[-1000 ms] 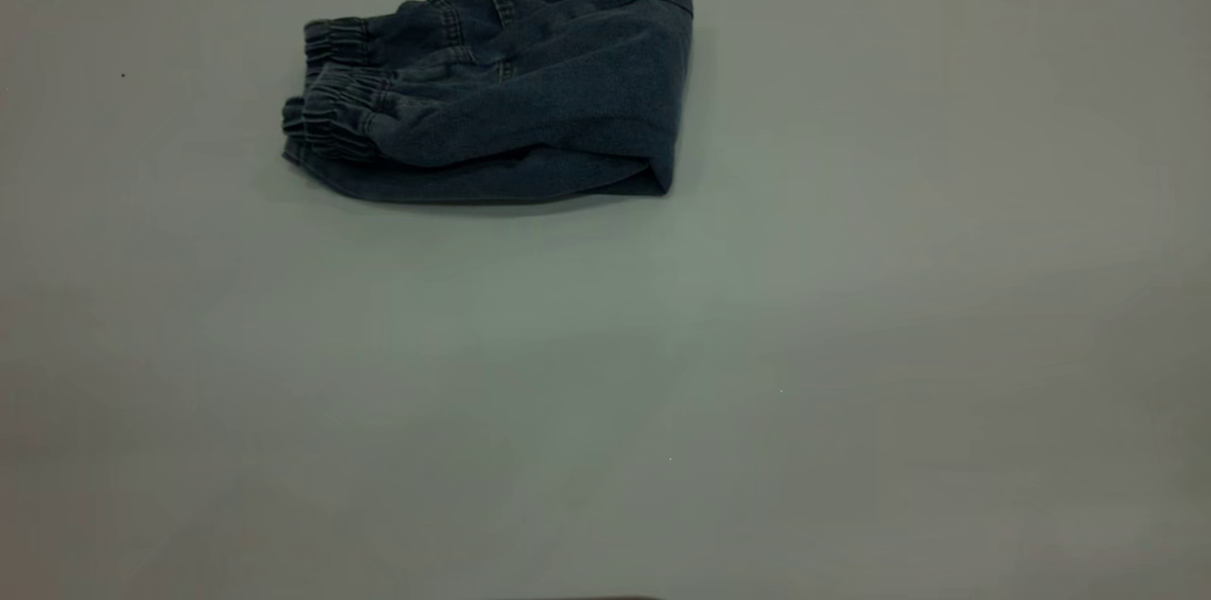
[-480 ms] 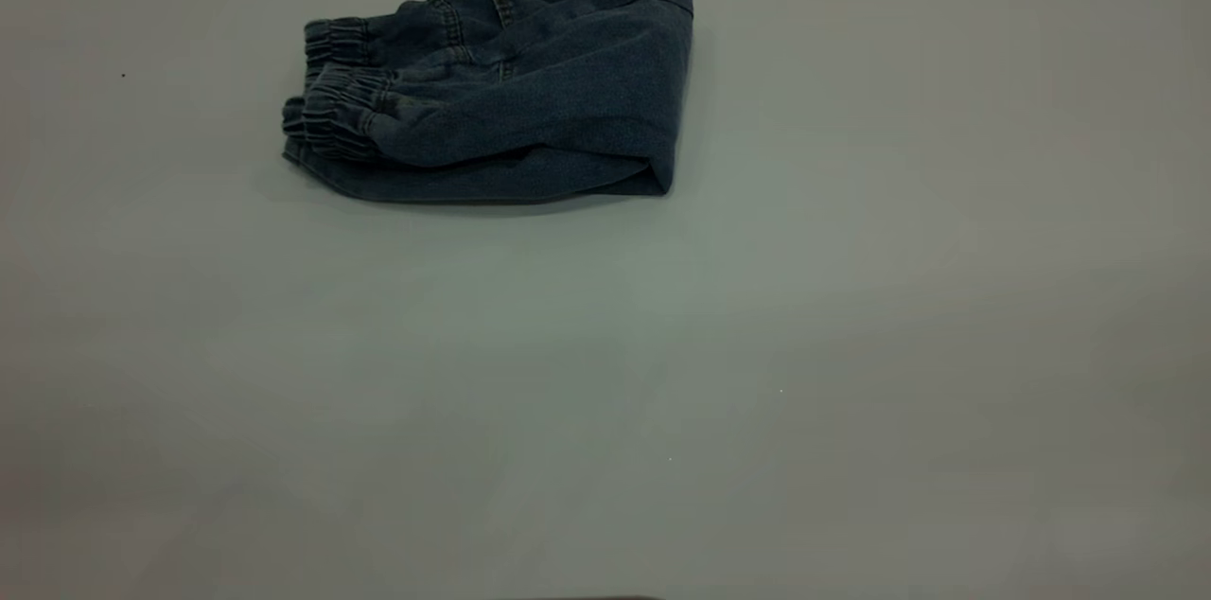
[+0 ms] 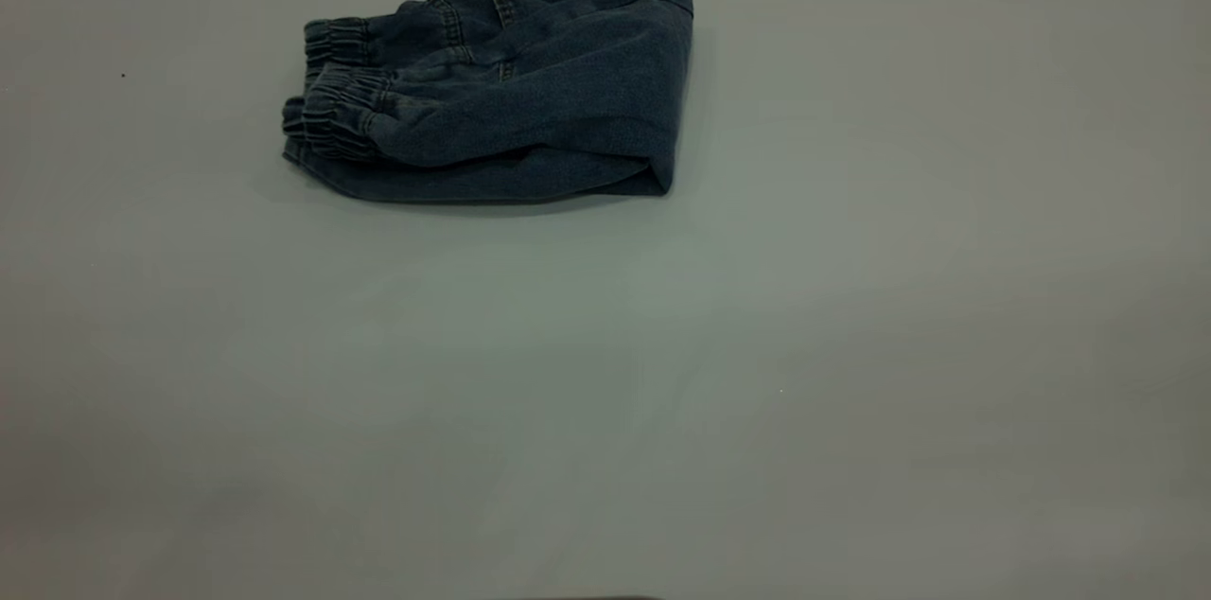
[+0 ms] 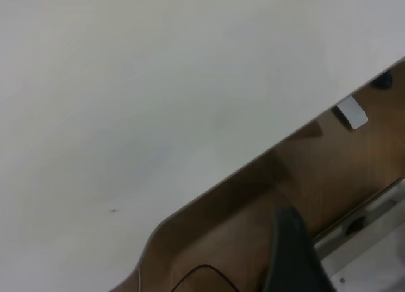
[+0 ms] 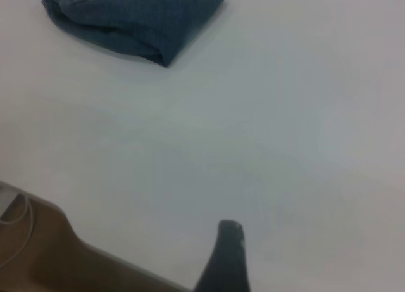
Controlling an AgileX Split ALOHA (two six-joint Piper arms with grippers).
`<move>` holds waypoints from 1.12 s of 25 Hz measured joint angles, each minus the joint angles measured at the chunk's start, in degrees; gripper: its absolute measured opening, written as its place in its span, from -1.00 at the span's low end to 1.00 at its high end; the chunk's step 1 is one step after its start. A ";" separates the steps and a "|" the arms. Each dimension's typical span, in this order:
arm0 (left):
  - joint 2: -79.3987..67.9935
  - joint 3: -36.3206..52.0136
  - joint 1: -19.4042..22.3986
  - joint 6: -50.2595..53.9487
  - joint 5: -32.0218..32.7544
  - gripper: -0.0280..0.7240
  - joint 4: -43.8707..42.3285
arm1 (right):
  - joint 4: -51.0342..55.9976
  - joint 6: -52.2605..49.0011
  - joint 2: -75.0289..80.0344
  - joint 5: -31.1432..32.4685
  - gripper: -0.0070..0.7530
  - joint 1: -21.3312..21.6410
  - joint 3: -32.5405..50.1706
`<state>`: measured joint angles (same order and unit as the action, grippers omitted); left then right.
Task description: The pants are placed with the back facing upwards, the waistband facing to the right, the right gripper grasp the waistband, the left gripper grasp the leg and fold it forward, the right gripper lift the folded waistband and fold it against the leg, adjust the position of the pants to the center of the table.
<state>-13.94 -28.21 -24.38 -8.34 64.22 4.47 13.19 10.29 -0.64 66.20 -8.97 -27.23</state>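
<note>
The left gripper's one visible finger [image 4: 291, 254] hangs past the tabletop [image 3: 851, 297] edge, well apart from the pants [image 3: 501, 94]; its spread cannot be told. The folded pants lie well beyond the right gripper's finger [image 5: 226, 257], spread likewise unclear.

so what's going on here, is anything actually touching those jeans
Nothing is touching them right now. The pants lie folded into a compact bundle toward the far left part of the table, the gathered elastic ends pointing left. Neither arm appears in the exterior view; each wrist view shows only one dark fingertip of its own end effector, at the table's edge, well away from the denim. The folding looks finished.
</note>
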 joint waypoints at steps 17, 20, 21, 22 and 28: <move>12.33 0.00 22.88 -0.06 0.05 0.08 0.07 | 0.99 0.04 0.00 0.00 0.36 7.17 0.00; 14.90 0.00 26.23 -0.06 0.26 0.08 0.07 | 1.18 0.04 0.00 0.00 0.34 10.55 0.00; 14.96 0.00 26.59 -0.06 0.49 0.08 0.07 | 1.18 0.04 0.00 0.00 0.33 11.49 0.00; 14.96 0.00 26.66 -0.06 0.58 0.08 0.07 | 1.18 0.04 0.00 0.00 0.33 12.16 0.00; 14.96 0.00 26.66 -0.06 0.68 0.08 0.07 | 1.38 0.04 0.00 0.00 0.32 12.83 0.00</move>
<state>1.01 -28.21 2.27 -8.41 64.89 4.54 14.57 10.33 -0.64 66.20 3.86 -27.23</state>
